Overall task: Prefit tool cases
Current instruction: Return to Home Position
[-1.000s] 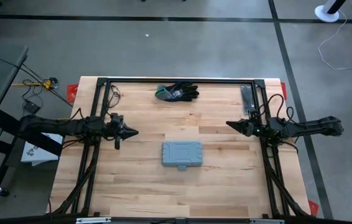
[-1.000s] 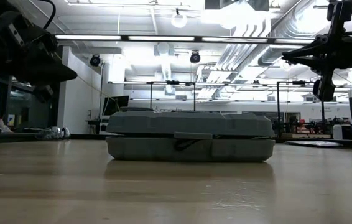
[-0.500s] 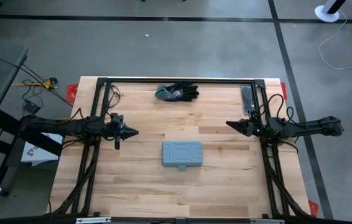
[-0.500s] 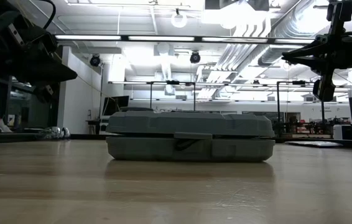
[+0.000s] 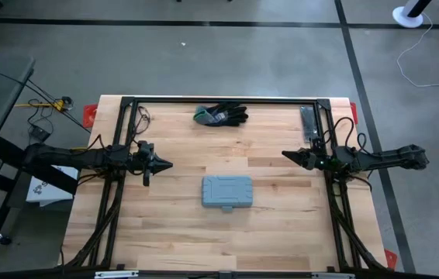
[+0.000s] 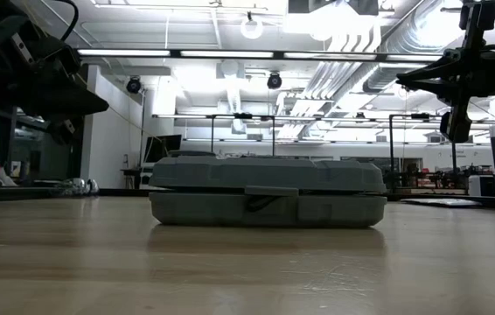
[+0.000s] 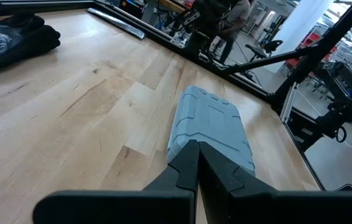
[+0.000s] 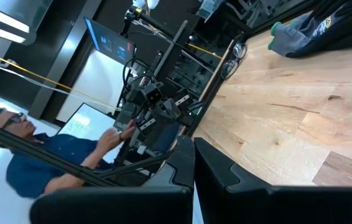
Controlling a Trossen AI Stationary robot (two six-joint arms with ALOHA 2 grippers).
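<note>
Motion is nil over the last second: we find the tool case [image 5: 227,192] shut and flat on the table [image 5: 281,232], with the left gripper [image 5: 167,164] and right gripper [image 5: 286,154], fingers together and empty, held well apart on either side of it, so we judge homing complete.

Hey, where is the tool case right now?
In the high view the tool case lies closed near the middle of the table, between and clear of the left claw and right claw.
</note>
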